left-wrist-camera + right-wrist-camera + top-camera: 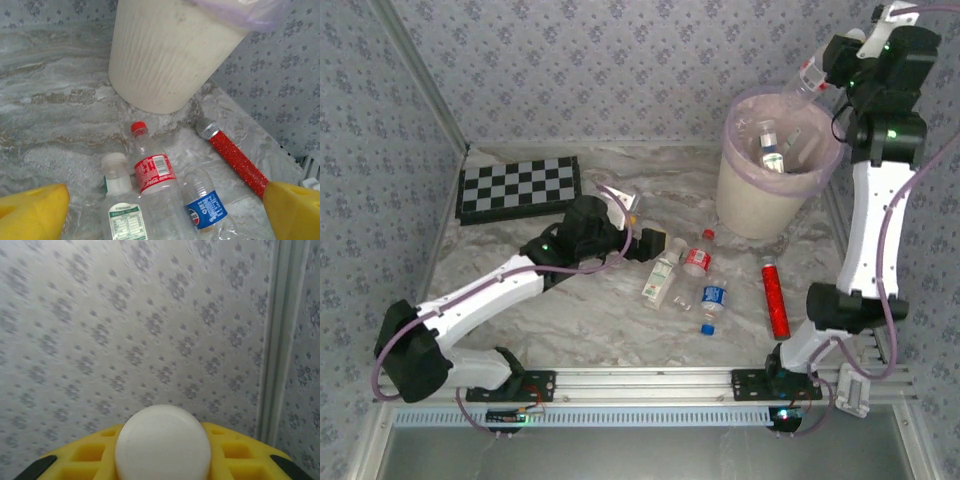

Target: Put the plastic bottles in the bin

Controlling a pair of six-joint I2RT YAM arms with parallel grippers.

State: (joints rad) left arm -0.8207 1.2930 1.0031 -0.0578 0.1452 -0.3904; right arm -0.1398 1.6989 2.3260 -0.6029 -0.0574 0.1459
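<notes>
Your right gripper (827, 72) is up high, and its fingers are pressed tight on a clear bottle (807, 80). Its white cap (162, 442) sits between the yellow pads. The bottle sticks out past the fingers, and the bin (760, 205) is just below it with more bottles (772, 150) inside. I think letting go comes next, but the bottle looks close to the far rim, so mind it does not bounce out. Your left gripper (640, 228) has its fingers (32, 212) spread wide and holds nothing. Three bottles lie close side by side right in front of them, all but the blue-label one with caps pointing away toward the bin: the white-cap bottle (116, 172) on the left, the red-label bottle (152, 170) in the middle, the blue-label bottle (205, 210) on the right. The red stick (232, 155) lies past the right finger; leave it.
</notes>
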